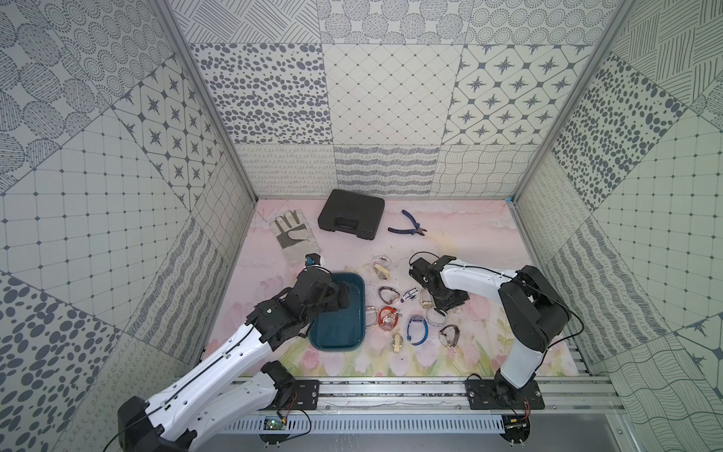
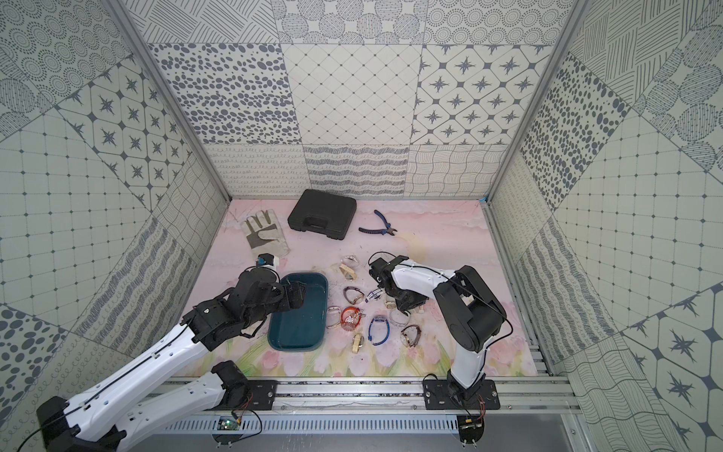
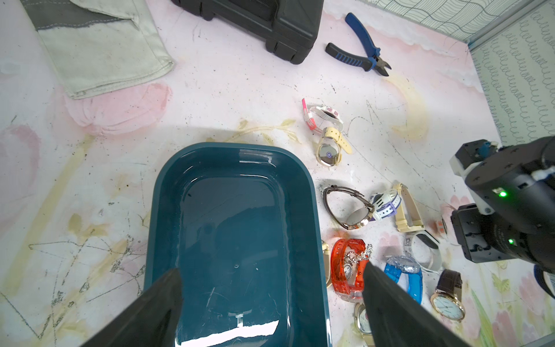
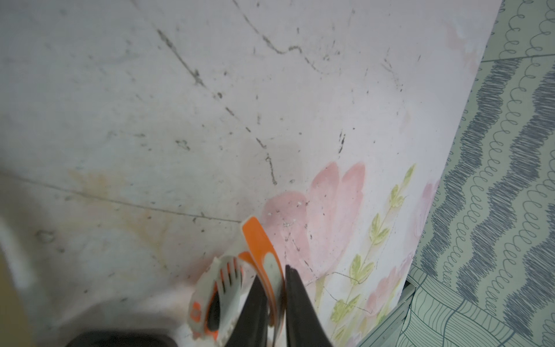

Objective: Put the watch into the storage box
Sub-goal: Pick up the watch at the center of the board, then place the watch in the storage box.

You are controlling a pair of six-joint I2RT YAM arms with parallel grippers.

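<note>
The storage box (image 1: 336,328) (image 2: 297,328) is a shallow dark teal tray with nothing in it, left of a scatter of watches. My left gripper (image 3: 271,270) hovers open over the tray, one finger above the rim on the watch side. An orange-and-white watch (image 4: 216,288) lies on the mat at the right of the scatter. My right gripper (image 4: 273,272) is shut on its orange strap (image 4: 258,240). In both top views the right wrist (image 1: 442,293) hides this watch.
Several loose watches lie between the arms, among them a red clear one (image 1: 388,317), a blue one (image 1: 416,328) and a brown-strapped one (image 1: 448,335). At the back lie a black case (image 1: 352,214), blue pliers (image 1: 409,227) and a work glove (image 1: 291,235).
</note>
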